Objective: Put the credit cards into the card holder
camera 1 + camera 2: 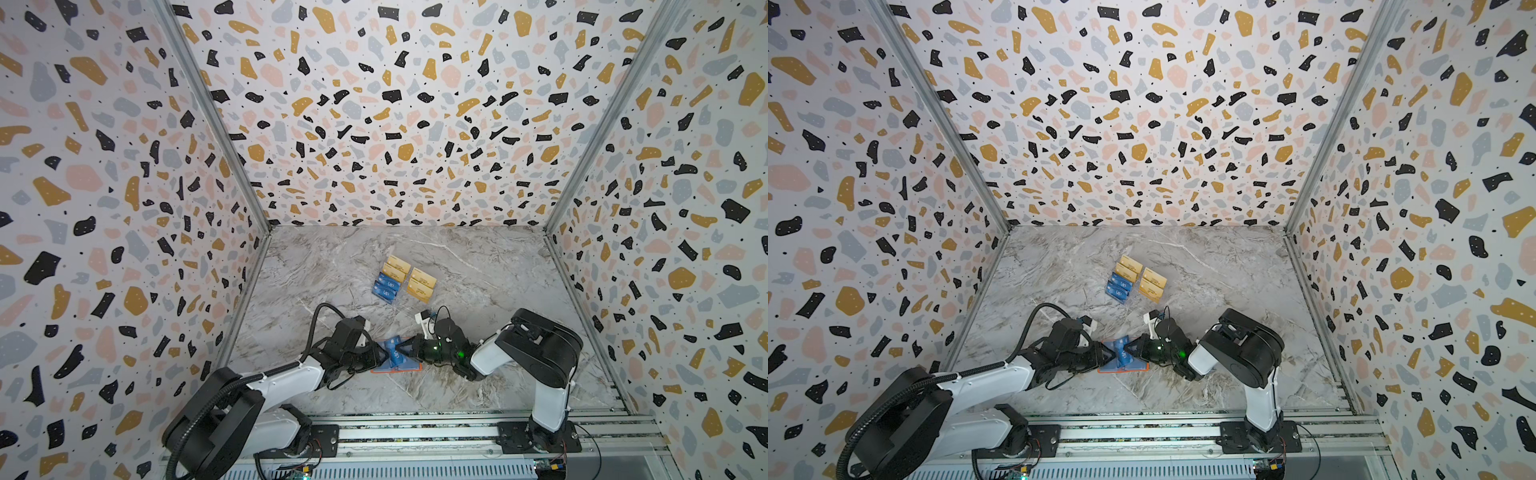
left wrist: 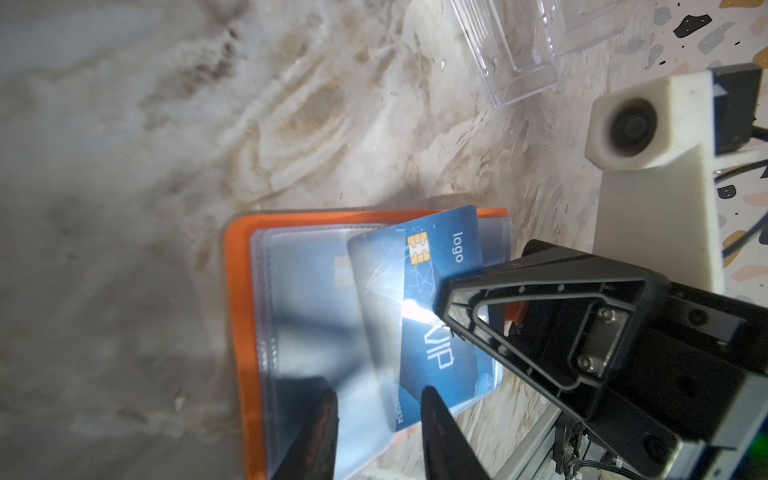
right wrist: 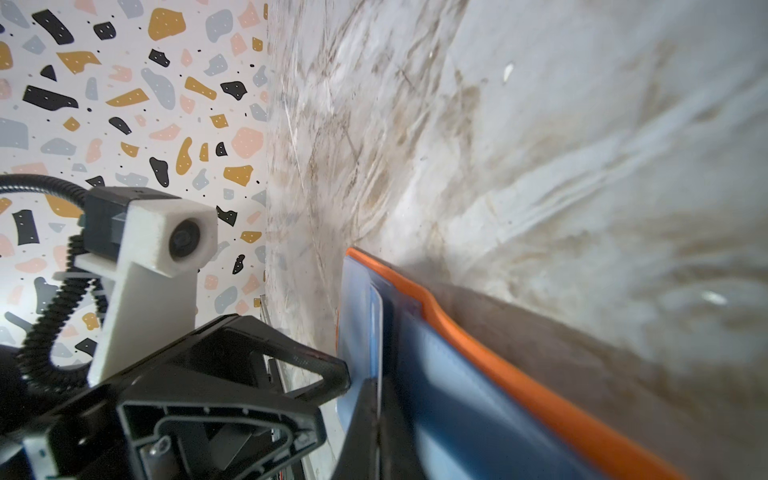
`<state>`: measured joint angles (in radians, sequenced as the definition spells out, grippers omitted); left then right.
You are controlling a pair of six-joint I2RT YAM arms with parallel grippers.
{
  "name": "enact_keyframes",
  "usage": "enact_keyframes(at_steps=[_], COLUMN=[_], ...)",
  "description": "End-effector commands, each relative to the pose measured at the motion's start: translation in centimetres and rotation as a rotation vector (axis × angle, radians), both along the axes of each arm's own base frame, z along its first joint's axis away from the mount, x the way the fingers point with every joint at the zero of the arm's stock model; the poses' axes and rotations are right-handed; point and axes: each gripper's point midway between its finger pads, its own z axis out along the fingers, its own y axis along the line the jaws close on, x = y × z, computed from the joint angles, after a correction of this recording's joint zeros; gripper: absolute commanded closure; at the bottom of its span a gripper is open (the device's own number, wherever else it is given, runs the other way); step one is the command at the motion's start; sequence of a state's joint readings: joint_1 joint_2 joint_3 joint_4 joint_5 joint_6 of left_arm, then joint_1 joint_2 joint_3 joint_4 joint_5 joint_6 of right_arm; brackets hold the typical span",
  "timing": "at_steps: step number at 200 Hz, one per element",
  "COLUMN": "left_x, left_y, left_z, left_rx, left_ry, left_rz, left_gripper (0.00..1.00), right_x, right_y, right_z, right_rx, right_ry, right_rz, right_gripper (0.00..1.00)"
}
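Observation:
The orange card holder (image 1: pixel 399 369) (image 2: pixel 239 291) lies open on the marble table, clear sleeves up. A blue card shows faintly inside one sleeve (image 2: pixel 316 291). My right gripper (image 1: pixel 402 351) (image 2: pixel 440 307) (image 3: pixel 380 386) is shut on a blue "VIP" credit card (image 2: pixel 440 249) (image 1: pixel 392 352). That card is tilted over the holder, and its far end looks hazy under a sleeve. My left gripper (image 1: pixel 379 353) (image 2: pixel 380 392) faces it from the other side. Its jaws stand partly apart over the sleeves, with nothing clearly gripped. More gold cards (image 1: pixel 422 284) and blue cards (image 1: pixel 386 289) stand farther back.
The spare cards sit in a clear acrylic rack (image 2: pixel 511 54) (image 1: pixel 1133 278) in the middle of the table, behind both grippers. Terrazzo-patterned walls (image 1: pixel 124 208) enclose three sides. A metal rail (image 1: pixel 415 432) carrying both arm bases runs along the front edge.

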<state>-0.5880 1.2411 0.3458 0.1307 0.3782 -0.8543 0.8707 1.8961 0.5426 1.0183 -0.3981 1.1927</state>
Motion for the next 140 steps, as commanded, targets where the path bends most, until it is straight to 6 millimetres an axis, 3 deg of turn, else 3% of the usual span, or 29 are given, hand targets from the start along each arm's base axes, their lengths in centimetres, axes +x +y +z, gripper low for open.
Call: enact_keyframes(at_steps=[1, 77, 140], left_x=[-0.7, -0.8, 0.6], left_y=[0.5, 0.5, 0.7], left_z=[-0.7, -1.0, 1.3], left_rx=[0.007, -0.004, -0.018], left_ry=[0.026, 0.027, -0.021], left_rz=[0.007, 0.014, 0.078], left_gripper=[0.64, 0.64, 0.63], right_x=[0.1, -0.3, -0.8], right_y=[0.0, 1.4, -0.5], right_z=[-0.1, -0.1, 0.0], right_rx=[0.001, -0.027, -0.241], right_ry=[-0.004, -0.024, -0.063], right_rz=[-0.019, -0.015, -0.008], right_gripper=[1.0, 1.0, 0.65])
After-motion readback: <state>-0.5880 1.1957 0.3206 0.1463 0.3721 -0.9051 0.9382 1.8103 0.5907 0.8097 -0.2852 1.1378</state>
